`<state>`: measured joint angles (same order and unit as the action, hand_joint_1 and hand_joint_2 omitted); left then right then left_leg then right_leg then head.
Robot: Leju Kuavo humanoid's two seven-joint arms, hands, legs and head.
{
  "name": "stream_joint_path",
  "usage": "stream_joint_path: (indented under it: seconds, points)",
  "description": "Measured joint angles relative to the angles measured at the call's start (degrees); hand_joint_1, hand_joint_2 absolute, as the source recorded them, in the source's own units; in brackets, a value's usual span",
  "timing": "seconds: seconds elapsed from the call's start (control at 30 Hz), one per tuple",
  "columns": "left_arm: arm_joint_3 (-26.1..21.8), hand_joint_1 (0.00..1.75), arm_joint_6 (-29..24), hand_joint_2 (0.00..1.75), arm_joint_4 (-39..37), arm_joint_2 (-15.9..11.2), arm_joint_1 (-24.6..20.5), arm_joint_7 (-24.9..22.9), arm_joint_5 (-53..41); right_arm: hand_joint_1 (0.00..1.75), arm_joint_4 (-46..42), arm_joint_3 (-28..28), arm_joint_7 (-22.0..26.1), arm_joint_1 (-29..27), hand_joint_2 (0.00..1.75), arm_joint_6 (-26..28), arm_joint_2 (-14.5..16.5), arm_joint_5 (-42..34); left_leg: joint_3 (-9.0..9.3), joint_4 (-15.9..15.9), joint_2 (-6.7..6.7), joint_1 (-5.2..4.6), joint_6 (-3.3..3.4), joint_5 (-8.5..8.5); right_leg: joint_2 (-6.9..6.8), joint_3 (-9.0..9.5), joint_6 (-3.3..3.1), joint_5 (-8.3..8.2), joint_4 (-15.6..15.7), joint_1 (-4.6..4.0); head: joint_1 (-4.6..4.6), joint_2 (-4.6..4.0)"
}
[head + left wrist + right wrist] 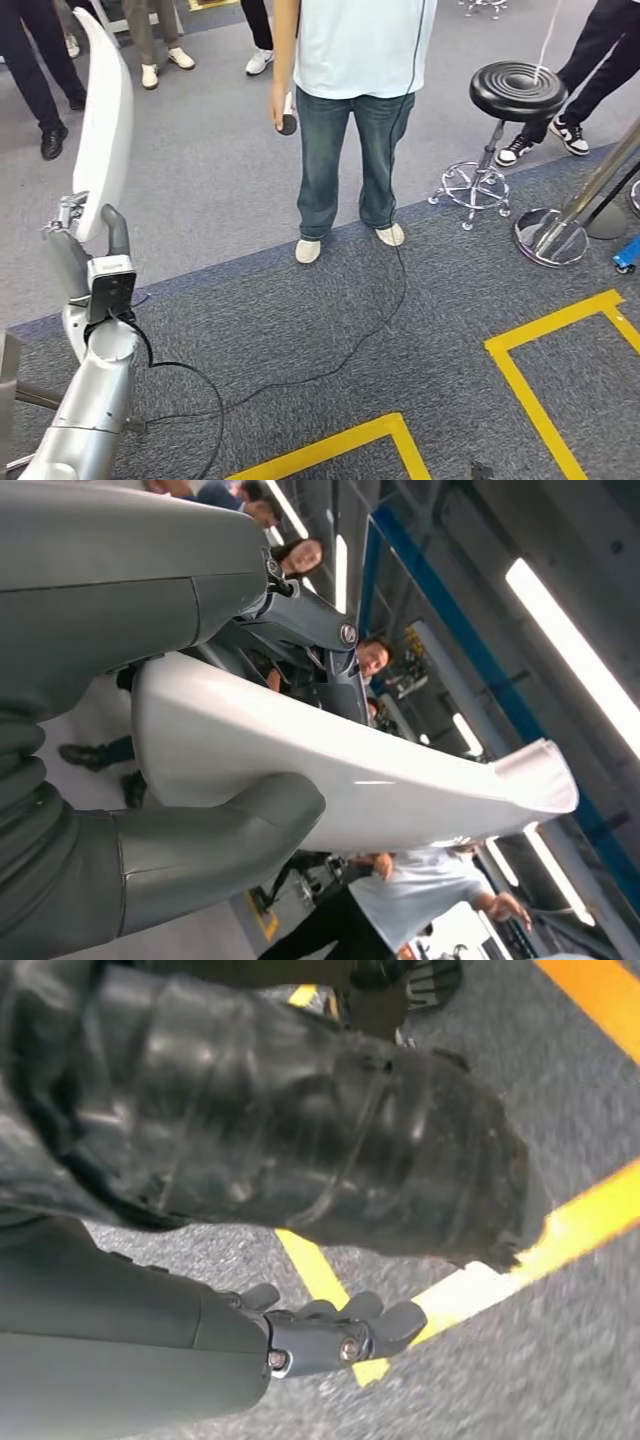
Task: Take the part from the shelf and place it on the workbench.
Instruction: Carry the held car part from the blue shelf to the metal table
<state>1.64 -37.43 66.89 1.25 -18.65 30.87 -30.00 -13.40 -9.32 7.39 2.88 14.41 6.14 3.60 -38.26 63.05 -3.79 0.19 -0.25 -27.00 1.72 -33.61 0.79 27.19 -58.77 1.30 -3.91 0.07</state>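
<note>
white part (104, 120), grey carpet (226, 170) with yellow tape lines (543, 400).

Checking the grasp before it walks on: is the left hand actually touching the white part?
Touching. In the left wrist view the white part lies clamped between the left hand's thick grey thumb on one face and its darker fingers on the other, with no gap.
</note>
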Motion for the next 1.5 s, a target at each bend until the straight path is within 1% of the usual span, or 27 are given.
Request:
stream_joint_path:
  seconds: [0.07, 0.13, 0.17, 0.2, 0.27, 0.33, 0.4, 0.43, 0.5, 0.57, 0.63, 0.67, 0.7, 0.77, 0.8, 0.87, 0.93, 1.0, 1.07, 1.13, 1.17, 1.23, 1.27, 1.33, 1.37, 1.43, 1.5]
  points:
    - [0.28, 1.75, 0.01, 1.75, -0.66, 0.10, -0.65, -0.01, -0.01, 0.00, 0.24, 0.01, -0.31, -0.20, 0.00, -0.01, -0.04, 0.08, -3.41, 7.35, 2.68, 0.07, -0.48, -3.39, -1.50, 0.15, -0.40, 0.16, 0.07, -0.21, -0.32, 0.00]
    - [0.48, 1.75, 0.01, 1.75, -1.27, 0.18, -0.74, -0.07, -0.01, 0.00, 0.43, 0.01, -0.37, -0.35, 0.00, 0.01, -0.11, 0.09, -5.66, 12.10, 3.21, 0.24, -0.73, -4.69, -3.10, 0.23, -0.50, 0.35, 0.07, -0.30, -0.34, 0.00]
    - [0.54, 1.75, 0.01, 1.75, -1.50, 0.19, -0.74, -0.10, -0.01, 0.00, 0.48, 0.01, -0.37, -0.37, 0.00, 0.01, -0.13, 0.09, -5.25, 11.37, 3.35, 0.28, -0.71, -3.80, -3.85, 0.32, -0.47, 0.45, 0.06, -0.33, -0.36, 0.00]
    - [0.58, 1.75, 0.01, 1.75, -1.67, 0.20, -0.77, -0.14, -0.01, 0.00, 0.51, 0.01, -0.36, -0.35, 0.00, 0.00, -0.13, 0.09, -3.69, 8.44, 3.75, 0.24, -0.57, -2.07, -4.57, 0.49, -0.40, 0.57, 0.06, -0.37, -0.36, 0.00]
    - [0.67, 1.75, 0.01, 1.75, -1.81, 0.24, -0.99, -0.14, -0.01, 0.00, 0.56, 0.01, -0.35, -0.32, 0.00, -0.01, -0.13, 0.09, 0.58, 0.42, 6.59, -0.38, 0.08, 0.90, -5.88, 0.94, -0.08, 0.94, 0.05, -0.57, -0.35, 0.00]
    - [0.80, 1.75, 0.00, 1.75, -1.87, 0.32, -1.31, -0.14, -0.02, 0.00, 0.62, 0.02, -0.41, -0.30, 0.00, -0.01, -0.13, 0.09, 2.71, -3.77, 8.58, -1.14, 0.87, 1.57, -7.14, 1.30, 0.43, 1.29, 0.09, -0.83, -0.28, 0.00]
    - [0.90, 1.75, 0.00, 1.75, -1.92, 0.25, -1.46, -0.14, 0.02, 0.00, 0.66, 0.05, -1.09, -0.20, 0.00, -0.27, -0.13, 0.17, 2.84, -4.17, 7.36, -1.35, 1.51, 1.51, -8.52, 1.74, 1.06, 1.60, 0.25, -0.86, -0.26, 0.00]
    - [0.98, 1.75, 0.00, 1.75, -1.94, 0.24, -1.51, -0.14, 0.07, 0.00, 0.67, 0.09, -1.69, -0.15, 0.00, -0.55, -0.14, 0.26, 3.08, -4.46, 6.62, -1.25, 1.81, 1.62, -8.33, 1.85, 1.40, 1.97, 0.06, -0.76, -0.24, 0.00]
    - [1.31, 1.75, -0.01, 1.75, -2.09, 0.30, -1.95, -0.14, 0.34, 0.00, 0.78, 0.14, -3.30, -0.11, 0.00, -1.20, -0.17, 0.39, 3.58, -5.01, 5.17, -0.83, 2.49, 1.88, -5.66, 0.62, 1.84, 3.93, -2.96, -0.61, -0.01, 0.00]
    - [1.75, 1.75, 0.00, 1.75, -2.49, 0.52, -2.41, -0.11, 0.67, 0.00, 1.01, 0.14, -5.07, -0.28, 0.00, -1.81, -0.26, 0.43, 3.65, -5.08, 3.77, -0.61, 2.93, 1.87, -2.57, -2.96, 1.92, 7.07, -9.91, -0.53, 0.29, 0.00]
    - [2.26, 1.75, 0.00, 1.75, -3.10, 0.75, -2.53, -0.08, 0.84, 0.00, 1.22, 0.14, -6.52, -0.65, 0.00, -2.26, -0.35, 0.46, 3.66, -5.01, 2.08, -0.60, 3.05, 1.79, -1.85, -6.23, 2.03, 8.28, -15.18, -0.55, 0.39, 0.00]
    - [2.49, 1.75, 0.00, 1.75, -3.43, 0.81, -2.58, -0.06, 0.85, 0.00, 1.28, 0.14, -6.95, -0.83, 0.00, -2.37, -0.37, 0.52, 3.68, -4.92, 1.15, -0.57, 3.02, 1.75, -1.75, -6.64, 2.05, 7.27, -15.06, -0.54, 0.39, 0.00]
    - [2.64, 1.75, -0.01, 1.75, -3.72, 0.83, -2.67, -0.04, 0.87, 0.00, 1.32, 0.14, -7.20, -0.99, 0.00, -2.43, -0.41, 0.65, 3.70, -4.79, 0.23, -0.51, 2.90, 1.67, -1.54, -6.00, 2.05, 5.23, -12.77, -0.50, 0.38, 0.00]
    - [2.72, 1.75, 0.01, 1.75, -4.09, 0.85, -2.94, -0.01, 0.89, 0.00, 1.38, 0.16, -7.25, -1.09, 0.00, -2.45, -0.51, 0.99, 3.60, -4.28, -1.27, -0.37, 2.37, 1.32, 0.53, -3.07, 2.14, 1.20, -5.43, -0.21, 0.39, 0.00]
    - [2.75, 1.75, 0.01, 1.75, -4.22, 0.86, -3.11, 0.00, 0.97, 0.00, 1.43, 0.17, -7.15, -1.07, 0.00, -2.40, -0.56, 1.16, 3.37, -3.93, -1.91, -0.30, 2.04, 1.18, 1.74, -1.69, 2.11, 0.33, -2.62, -0.04, 0.36, 0.00]
    - [2.88, 1.75, 0.01, 1.75, -4.43, 0.78, -3.32, 0.02, 1.19, 0.00, 1.54, 0.22, -6.90, -1.04, 0.00, -2.22, -0.60, 1.52, 2.81, -3.63, -3.08, -0.13, 1.38, 1.24, 2.90, -0.51, 1.85, 0.60, -0.82, -0.01, 0.37, 0.00]
    - [3.00, 1.75, 0.01, 1.75, -4.70, 0.53, -3.33, 0.04, 1.38, 0.00, 1.55, 0.29, -6.68, -0.98, 0.00, -1.92, -0.65, 1.92, 2.50, -3.58, -3.74, 0.06, 0.85, 1.30, 1.70, -0.14, 1.24, 0.59, -0.47, -0.06, 0.38, 0.00]
    - [3.05, 1.75, 0.01, 1.75, -4.94, 0.33, -3.53, 0.08, 1.51, 0.00, 1.55, 0.36, -6.51, -0.97, 0.00, -1.74, -0.70, 2.14, 1.50, -1.48, -1.29, -0.10, 0.37, 0.03, 0.32, 0.28, 0.51, 0.56, -0.12, -0.02, 0.00, 0.00]
    - [3.11, 1.75, 0.01, 1.75, -5.16, 0.32, -3.78, 0.14, 1.61, 0.00, 1.56, 0.40, -6.36, -1.07, 0.00, -1.71, -0.70, 2.28, -1.49, 4.88, 2.09, -0.16, -0.08, -2.96, -1.19, 0.64, -0.05, 0.77, 0.02, -0.19, -0.40, 0.00]
    - [3.16, 1.75, 0.00, 1.75, -5.42, 0.35, -3.71, 0.17, 1.69, 0.00, 1.57, 0.42, -6.29, -1.15, 0.00, -1.66, -0.72, 2.46, -4.76, 11.33, 3.08, -0.03, -0.30, -5.01, -2.85, 0.89, -0.31, 1.06, 0.02, -0.35, -0.44, 0.00]
    - [3.17, 1.75, 0.00, 1.75, -5.56, 0.33, -3.63, 0.19, 1.70, 0.00, 1.57, 0.43, -6.28, -1.15, 0.00, -1.62, -0.72, 2.55, -5.24, 12.11, 3.23, 0.00, -0.28, -4.62, -3.66, 1.05, -0.34, 1.23, 0.02, -0.41, -0.45, 0.00]
    - [3.19, 1.75, 0.01, 1.75, -5.73, 0.28, -3.61, 0.19, 1.72, 0.00, 1.57, 0.44, -6.27, -1.11, 0.00, -1.58, -0.72, 2.66, -2.92, 7.19, 4.02, -0.13, 0.13, -1.04, -5.17, 1.61, -0.29, 1.64, 0.02, -0.56, -0.45, 0.00]
    - [3.19, 1.75, 0.00, 1.75, -5.76, 0.27, -3.68, 0.21, 1.72, 0.00, 1.57, 0.46, -6.27, -1.09, 0.00, -1.58, -0.72, 2.69, -0.93, 3.33, 5.43, -0.46, 0.56, 0.61, -5.86, 1.96, -0.21, 1.88, 0.06, -0.65, -0.42, 0.00]
    - [3.24, 1.75, -0.01, 1.75, -5.77, 0.29, -3.95, 0.27, 1.71, 0.00, 1.59, 0.48, -6.26, -1.02, 0.00, -1.58, -0.72, 2.72, 1.93, -2.40, 8.00, -1.35, 1.47, 2.00, -7.17, 2.41, 0.19, 2.33, 0.10, -0.96, -0.45, 0.00]
    - [3.27, 1.75, -0.01, 1.75, -5.77, 0.27, -4.05, 0.31, 1.71, 0.00, 1.59, 0.49, -6.26, -0.98, 0.00, -1.57, -0.72, 2.72, 2.31, -3.33, 8.55, -1.72, 1.81, 1.69, -7.87, 2.54, 0.46, 2.49, 0.18, -1.09, -0.44, 0.00]
    - [3.33, 1.75, 0.00, 1.75, -5.77, 0.10, -4.10, 0.36, 1.71, 0.00, 1.58, 0.51, -6.26, -0.85, 0.00, -1.56, -0.72, 2.73, 2.47, -4.02, 7.29, -1.69, 2.30, 1.64, -9.00, 2.81, 1.09, 2.85, 0.36, -1.17, -0.44, 0.00]
    - [3.35, 1.75, -0.01, 1.75, -5.79, 0.08, -4.22, 0.37, 1.71, 0.00, 1.56, 0.54, -6.23, -0.79, 0.00, -1.56, -0.73, 2.76, 2.97, -4.74, 5.81, -1.20, 2.80, 1.94, -6.53, 2.27, 1.68, 4.11, -1.16, -0.96, -0.33, 0.00]
